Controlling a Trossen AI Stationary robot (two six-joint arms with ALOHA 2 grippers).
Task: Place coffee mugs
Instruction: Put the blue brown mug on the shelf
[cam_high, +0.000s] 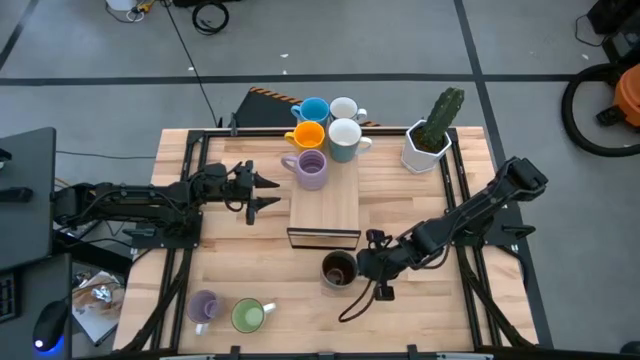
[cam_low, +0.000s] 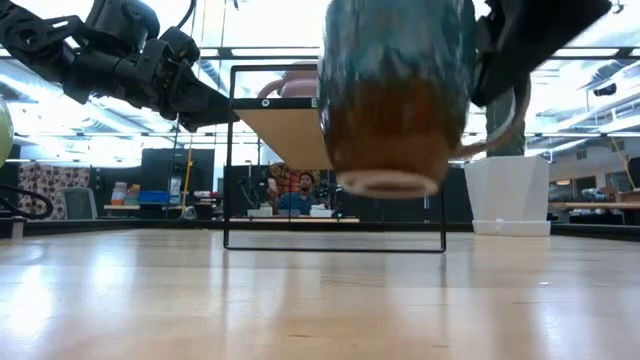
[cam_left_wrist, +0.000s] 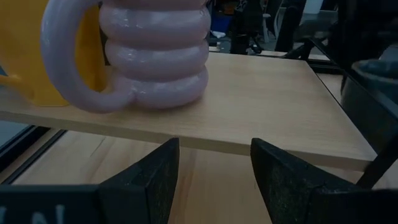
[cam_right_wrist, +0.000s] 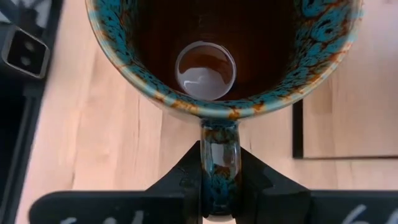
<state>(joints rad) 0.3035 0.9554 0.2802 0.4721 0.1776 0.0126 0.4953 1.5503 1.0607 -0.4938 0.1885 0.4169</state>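
Note:
My right gripper (cam_right_wrist: 219, 180) is shut on the dark brown, teal-speckled mug (cam_high: 338, 268), in front of the raised wooden shelf (cam_high: 325, 205). The low view shows the mug (cam_low: 395, 90) hanging clear of the table. A light blue mug (cam_high: 313, 110), an orange mug (cam_high: 307, 135), two white mugs (cam_high: 344, 138) and a lavender mug (cam_high: 311, 168) stand on their bases on the shelf's far half. Another lavender mug (cam_high: 204, 306) and a green mug (cam_high: 248, 316) stand near the table's near edge. My left gripper (cam_high: 268, 192) is open, level at the shelf's left edge, pointing at the lavender mug (cam_left_wrist: 155, 56). My right gripper pinches the dark mug's handle (cam_right_wrist: 219, 155) between its two fingers, one on each flat side of the loop. The fingers come from the table's right, pointing steeply down. The mug is lifted clear and upright, its base (cam_low: 390, 183) above the table and its mouth up.
A white hexagonal pot with a cactus (cam_high: 430, 135) stands at the far right. The shelf's near half (cam_high: 325, 215) is bare wood on a black frame (cam_low: 335, 245). Black rails run along both table sides. A person shows far behind the table (cam_low: 300, 195).

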